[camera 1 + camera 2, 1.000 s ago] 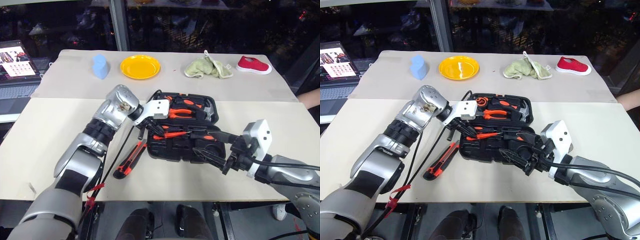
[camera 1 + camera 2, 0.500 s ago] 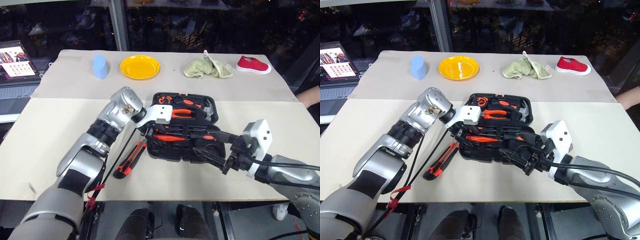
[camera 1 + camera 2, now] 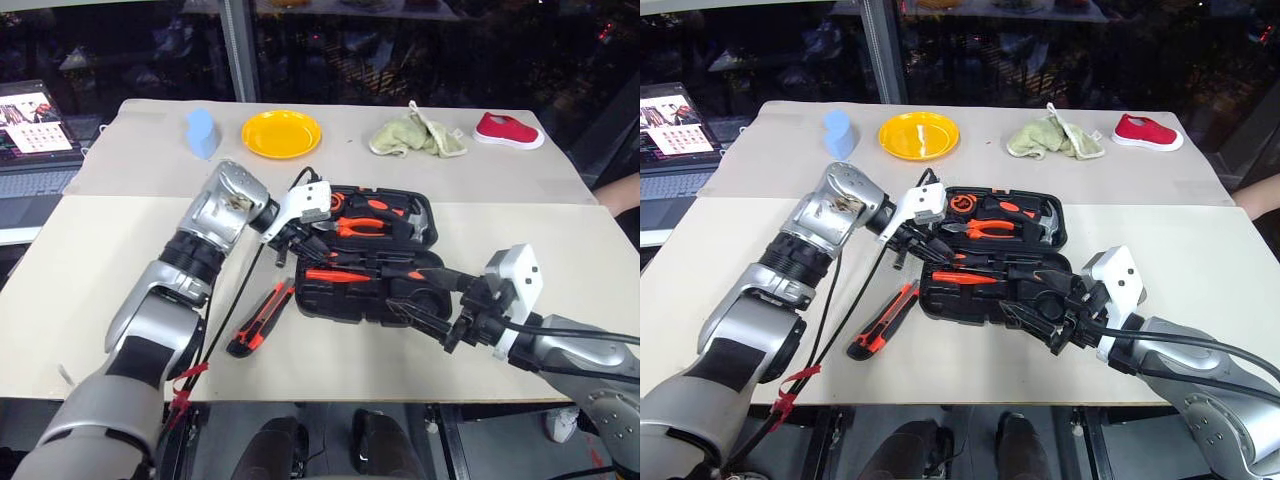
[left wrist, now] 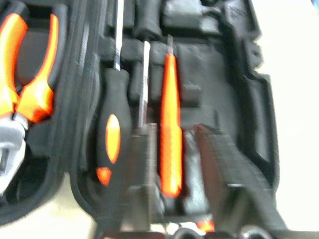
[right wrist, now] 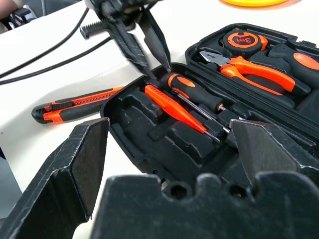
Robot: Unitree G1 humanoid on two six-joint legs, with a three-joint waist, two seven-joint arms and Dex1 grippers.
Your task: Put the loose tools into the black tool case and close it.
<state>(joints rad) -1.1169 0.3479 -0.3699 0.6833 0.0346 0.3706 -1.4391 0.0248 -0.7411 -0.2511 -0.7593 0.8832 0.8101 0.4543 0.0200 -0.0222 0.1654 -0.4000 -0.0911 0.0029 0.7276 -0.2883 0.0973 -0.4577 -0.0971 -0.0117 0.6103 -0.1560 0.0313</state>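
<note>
— What sort of place was I driving it in?

— It looked to me like a robotics lab or test room, not a home; two plain pale tables (image 3: 90, 270) were pushed together, and behind them stood dark glass (image 3: 420, 50) with a metal post (image 3: 237, 50); an open laptop (image 3: 35, 135) sat off to the side.

— Anything else that pointed that way?

— The things on the far table were an odd mix; a yellow plate (image 3: 281, 133), a blue cup (image 3: 202, 133), a green cloth (image 3: 416, 135) and a red shoe (image 3: 508, 131) lay in a row like trial props.
</note>
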